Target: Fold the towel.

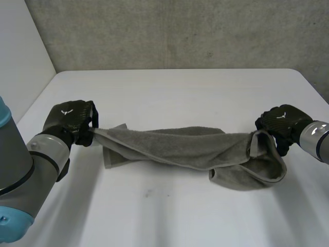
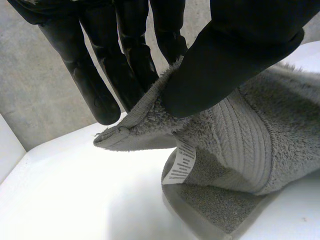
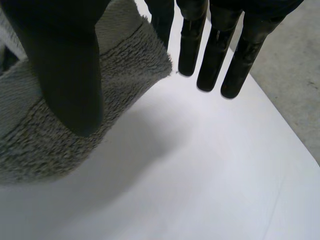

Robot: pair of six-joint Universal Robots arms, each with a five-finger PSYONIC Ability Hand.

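Towel stretches across the table; left hand pinches one end, right hand is open at the other.

Markings: no text legible.
Towel carried a white label, its print too small to read; left hand and right hand each bore a white emblem, wordless.
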